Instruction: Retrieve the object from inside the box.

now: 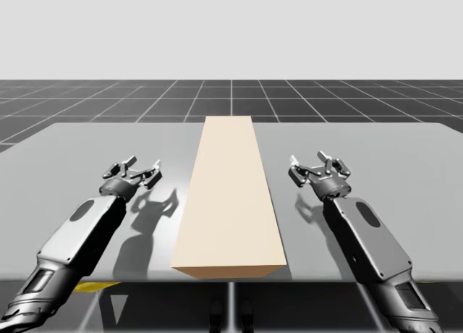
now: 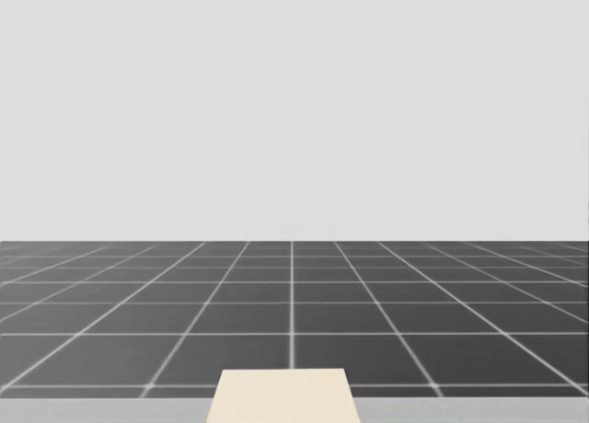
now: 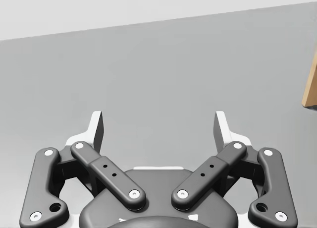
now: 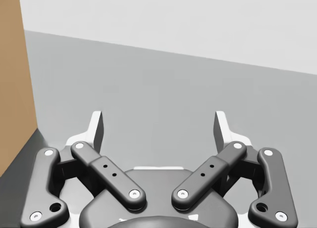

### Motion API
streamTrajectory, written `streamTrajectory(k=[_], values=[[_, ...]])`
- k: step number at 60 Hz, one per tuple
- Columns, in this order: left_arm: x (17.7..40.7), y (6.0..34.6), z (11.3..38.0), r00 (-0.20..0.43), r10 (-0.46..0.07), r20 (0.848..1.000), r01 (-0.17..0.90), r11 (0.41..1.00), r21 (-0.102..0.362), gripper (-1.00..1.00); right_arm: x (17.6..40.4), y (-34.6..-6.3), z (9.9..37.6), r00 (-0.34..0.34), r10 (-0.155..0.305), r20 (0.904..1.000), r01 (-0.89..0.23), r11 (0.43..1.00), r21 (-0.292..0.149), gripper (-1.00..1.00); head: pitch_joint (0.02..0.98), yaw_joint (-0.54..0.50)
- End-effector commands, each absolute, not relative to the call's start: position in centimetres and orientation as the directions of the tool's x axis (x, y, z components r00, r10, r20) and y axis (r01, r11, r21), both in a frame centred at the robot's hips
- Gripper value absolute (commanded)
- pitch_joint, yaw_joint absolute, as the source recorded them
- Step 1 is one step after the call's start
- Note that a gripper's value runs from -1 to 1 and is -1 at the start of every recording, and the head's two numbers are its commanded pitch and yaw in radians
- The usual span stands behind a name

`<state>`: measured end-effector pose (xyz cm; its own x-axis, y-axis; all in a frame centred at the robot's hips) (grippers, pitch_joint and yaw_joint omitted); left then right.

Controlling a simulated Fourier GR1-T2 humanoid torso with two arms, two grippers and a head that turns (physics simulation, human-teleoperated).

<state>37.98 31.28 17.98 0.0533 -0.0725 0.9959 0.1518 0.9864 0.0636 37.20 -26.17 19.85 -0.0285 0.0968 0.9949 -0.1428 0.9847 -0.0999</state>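
Note:
A long tan box (image 1: 230, 199) lies down the middle of the grey table (image 1: 405, 152), its top closed, so whatever is inside is hidden. Its far end shows in the head view as a tan box (image 2: 283, 397). My left gripper (image 1: 134, 171) hovers open to the left of the box, apart from it. My right gripper (image 1: 318, 171) hovers open to the right of it. In the left wrist view my gripper (image 3: 158, 129) has nothing between its fingers, and the box edge (image 3: 311, 86) is off to one side. In the right wrist view my gripper (image 4: 158, 129) holds nothing, with the box side (image 4: 15, 79) beside it.
The grey table top (image 1: 72, 152) stretches wide on both sides of the box. Beyond its far edge lies a dark gridded floor (image 2: 294, 303).

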Motion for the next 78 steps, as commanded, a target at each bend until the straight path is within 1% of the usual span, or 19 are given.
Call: streamTrajectory(k=[1,5,7,9,11,14,16,17,26,31,35,38,44,46,51,54,58,66,78], values=[[37.5,29.4,16.1,0.100,-0.136,0.986,0.287,0.952,0.103,-1.00,37.2,-24.8,17.0,0.025,0.137,0.9902,-0.297,0.947,-0.124,-1.00,0.056,-0.01],[36.8,28.7,16.2,0.068,-0.162,0.984,0.368,0.921,0.127,-1.00,36.8,-24.3,16.8,-0.009,0.140,0.9901,-0.368,0.920,-0.133,-1.00,0.056,-0.01],[36.4,28.2,16.2,0.051,-0.181,0.982,0.409,0.901,0.145,-1.00,36.6,-24.0,16.8,-0.033,0.155,0.9874,-0.394,0.906,-0.155,-1.00,0.056,-0.01],[35.8,27.6,16.1,0.030,-0.204,0.979,0.463,0.870,0.167,-1.00,36.2,-23.5,16.8,-0.037,0.133,0.9905,-0.440,0.888,-0.135,-1.00,0.056,-0.01],[35.3,27.0,15.9,0.014,-0.227,0.974,0.512,0.838,0.187,-1.00,35.9,-23.0,16.8,-0.074,0.151,0.9858,-0.468,0.868,-0.168,-1.00,0.056,-0.01],[34.6,26.2,15.8,-0.010,-0.255,0.967,0.564,0.797,0.216,-1.00,35.4,-22.5,16.8,-0.085,0.138,0.9868,-0.499,0.851,-0.162,-1.00,0.057,-0.01],[34.2,25.7,15.7,-0.020,-0.266,0.964,0.596,0.771,0.225,-1.00,35.3,-22.3,16.7,-0.122,0.139,0.9828,-0.508,0.842,-0.182,-1.00,0.057,-0.01],[33.7,25.3,15.6,-0.034,-0.281,0.959,0.620,0.747,0.241,-1.00,35.1,-22.2,16.8,-0.115,0.135,0.9841,-0.521,0.835,-0.176,-1.00,0.057,-0.01],[31.6,22.4,15.4,-0.083,-0.315,0.945,0.718,0.639,0.276,-1.00,34.8,-22.1,16.7,-0.129,0.127,0.9835,-0.535,0.826,-0.177,-1.00,0.057,-0.02],[30.7,20.8,15.2,-0.079,-0.308,0.948,0.761,0.596,0.257,-1.00,34.7,-22.1,16.7,-0.140,0.113,0.9837,-0.517,0.839,-0.170,-1.00,0.056,-0.03],[29.9,19.6,15.3,-0.078,-0.307,0.949,0.793,0.558,0.245,-1.00,34.7,-22.1,16.6,-0.149,0.116,0.9819,-0.503,0.846,-0.177,-1.00,0.054,-0.03],[29.5,18.9,15.5,-0.063,-0.293,0.954,0.821,0.529,0.216,-1.00,34.6,-22.0,16.5,-0.164,0.127,0.9782,-0.483,0.854,-0.192,-1.00,0.055,-0.03],[29.5,17.9,15.6,-0.053,-0.302,0.952,0.835,0.510,0.209,-1.00,34.5,-21.9,16.5,-0.166,0.124,0.9782,-0.475,0.859,-0.190,-1.00,0.056,-0.02],[29.8,17.5,15.5,-0.052,-0.314,0.948,0.838,0.503,0.213,-1.00,34.5,-21.9,16.5,-0.168,0.124,0.9779,-0.475,0.859,-0.191,-1.00,0.057,-0.02],[31.1,17.2,15.1,-0.025,-0.298,0.954,0.838,0.514,0.183,-1.00,34.4,-21.9,16.5,-0.169,0.122,0.9780,-0.471,0.862,-0.189,-1.00,0.057,-0.02],[32.2,16.9,14.7,0.011,-0.272,0.962,0.844,0.519,0.137,-1.00,34.4,-21.9,16.5,-0.170,0.120,0.9781,-0.467,0.864,-0.187,-1.00,0.058,-0.02],[33.1,16.5,14.4,-0.002,-0.286,0.958,0.845,0.512,0.155,-1.00,34.4,-21.9,16.5,-0.175,0.121,0.9772,-0.465,0.864,-0.190,-1.00,0.060,-0.02],[34.4,14.7,14.2,0.011,-0.286,0.958,0.858,0.495,0.138,-1.00,34.5,-21.9,16.5,-0.182,0.123,0.9755,-0.455,0.869,-0.194,-1.00,0.062,-0.02],[36.5,12.2,12.9,0.082,-0.246,0.966,0.867,0.495,0.053,-1.00,34.3,-22.1,16.8,-0.197,0.122,0.9729,-0.439,0.876,-0.198,-1.00,0.071,-0.04]])
